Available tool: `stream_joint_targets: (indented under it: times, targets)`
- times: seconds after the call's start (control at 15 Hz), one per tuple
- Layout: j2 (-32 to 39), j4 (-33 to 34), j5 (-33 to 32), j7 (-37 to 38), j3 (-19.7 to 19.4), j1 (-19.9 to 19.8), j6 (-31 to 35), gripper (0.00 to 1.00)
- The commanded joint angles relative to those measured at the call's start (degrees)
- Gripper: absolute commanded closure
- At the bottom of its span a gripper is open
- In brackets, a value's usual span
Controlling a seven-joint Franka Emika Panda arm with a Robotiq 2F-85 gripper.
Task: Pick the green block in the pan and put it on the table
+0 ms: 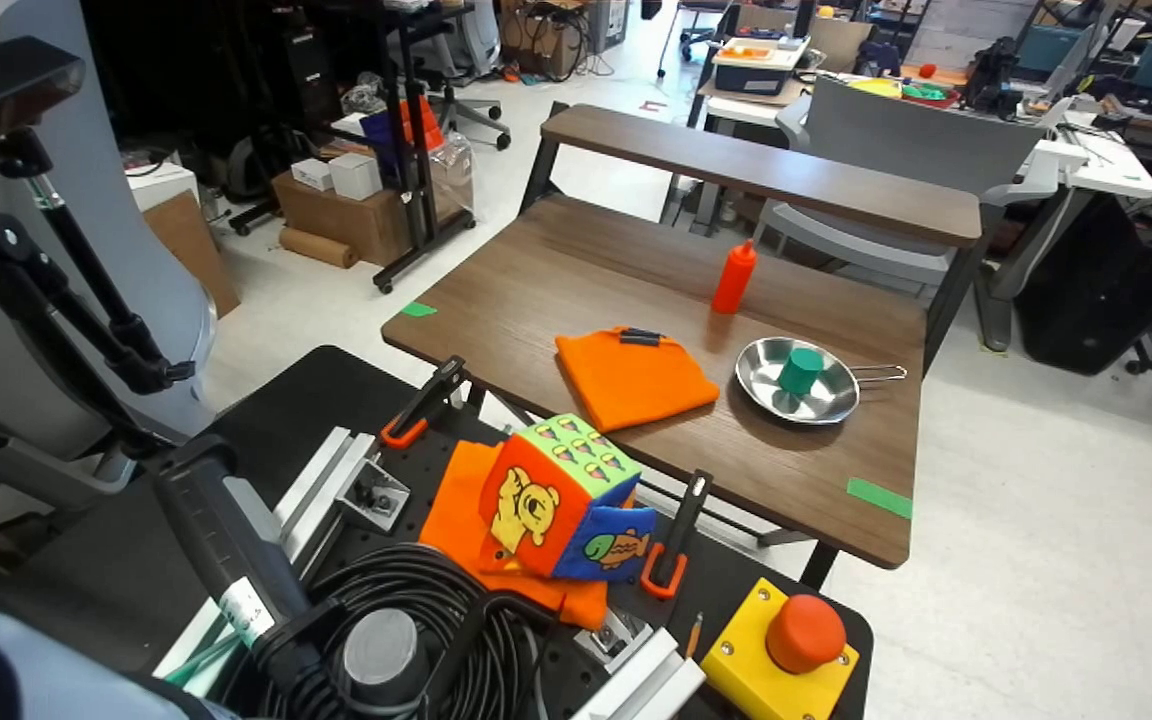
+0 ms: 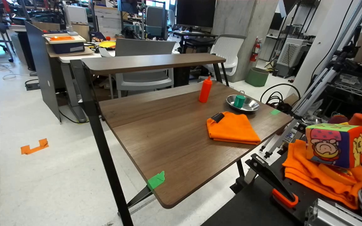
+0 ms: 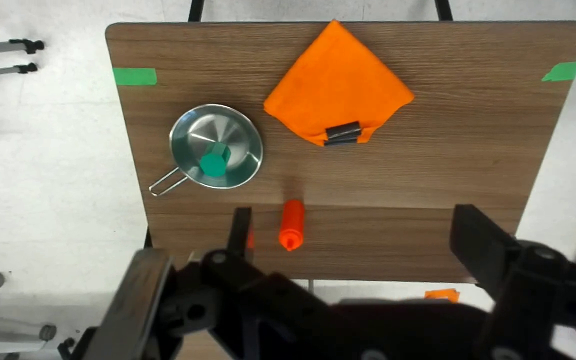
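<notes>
The claw (image 3: pixel 354 222) hangs spread, empty. From here, the block (image 1: pixel 801 371) sits in the pan (image 1: pixel 758 370), near a short edge of the counter (image 1: pixel 536 270); probably light and stiff, best pinched across its upper sides.

Set close behind the end effector (image 3: pixel 353 220), the wrist view faces steeply down on the worktop (image 3: pixel 448 160) beyond it; both exterior views look aslant across the same worktop from different angles, sharing the pan (image 1: pixel 761 372) and bottle (image 2: pixel 205 91).
</notes>
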Motion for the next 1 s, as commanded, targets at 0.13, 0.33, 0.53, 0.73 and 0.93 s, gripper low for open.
stream_joint_targets:
  times: [0.13, 0.33, 0.53, 0.73, 0.93]
  targets:
    - [13.8, 3.6, 0.4, -4.3, -4.9, -2.8, 8.8, 0.0]
    - [22.7, 7.9, 2.1, -7.3, -6.9, -3.9, 10.9, 0.0]
    - [31.3, 13.2, 2.2, -8.9, -7.2, -5.2, 12.2, 0.0]
    - [39.6, 18.9, 2.4, -9.4, -6.3, -6.7, 12.9, 0.0]
    - [47.1, 24.9, 2.2, -9.5, -5.2, -7.9, 11.8, 0.0]
